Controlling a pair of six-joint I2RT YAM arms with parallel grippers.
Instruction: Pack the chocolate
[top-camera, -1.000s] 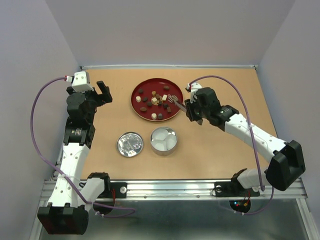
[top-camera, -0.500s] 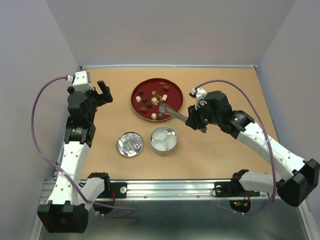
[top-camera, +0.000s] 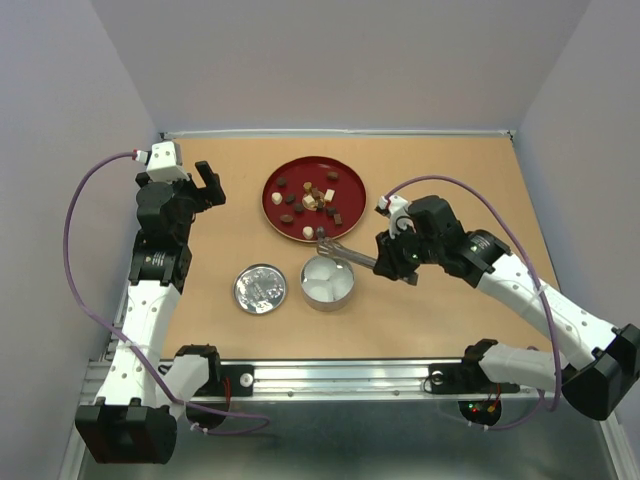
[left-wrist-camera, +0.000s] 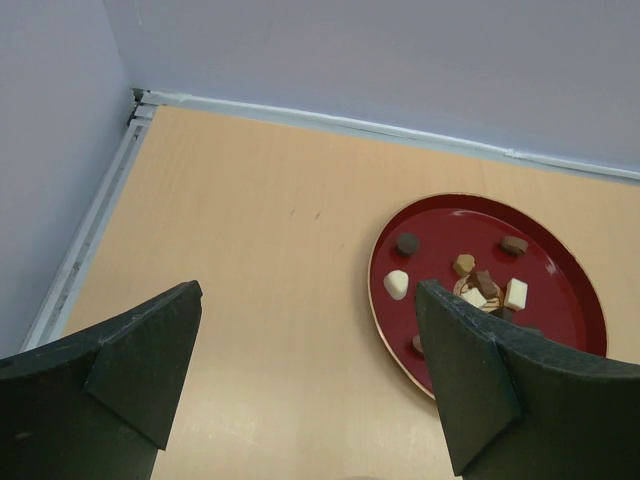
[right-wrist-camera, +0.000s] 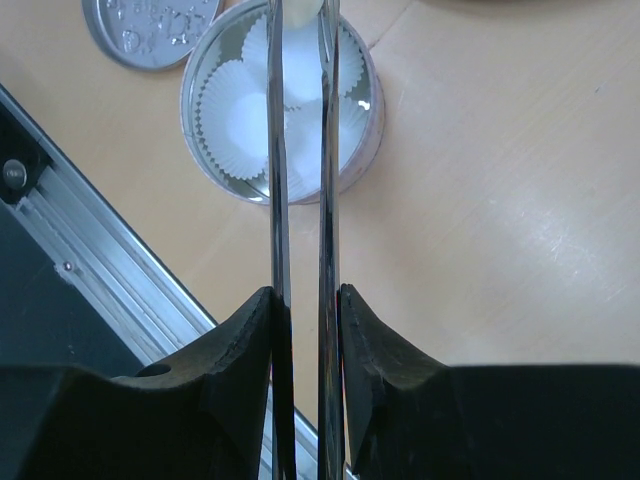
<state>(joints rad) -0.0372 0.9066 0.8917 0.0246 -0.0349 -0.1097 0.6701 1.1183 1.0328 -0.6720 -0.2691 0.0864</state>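
Top external view gives us the chocolate (top-camera: 308, 202) as a scatter of small pieces, dark brown, reddish brown and cream-white, lying loose on a round red plate (top-camera: 352, 195) at the far middle of the table (top-camera: 450, 180). From the left wrist we make out a rounded cream piece (left-wrist-camera: 397, 284) and a square one among the browns.

Nearer the arms stands a round tin (top-camera: 327, 303), with its silver lid (top-camera: 260, 288) flat on the table just to its left. The right wrist shows white fluted paper cups (right-wrist-camera: 235, 115) filling the tin (right-wrist-camera: 372, 130). The lid's (right-wrist-camera: 150, 25) embossed face is too blurred for us to read.

The right gripper (top-camera: 393, 262) (right-wrist-camera: 305, 300) is clamped on long metal tongs (top-camera: 345, 254), whose blades (right-wrist-camera: 329, 200) reach across the tin's mouth. Something pale sits between their tips at the frame's edge; we cannot tell what it is.

The left gripper (top-camera: 208, 185) (left-wrist-camera: 305, 300) hangs spread wide with nothing in it, left of the plate.
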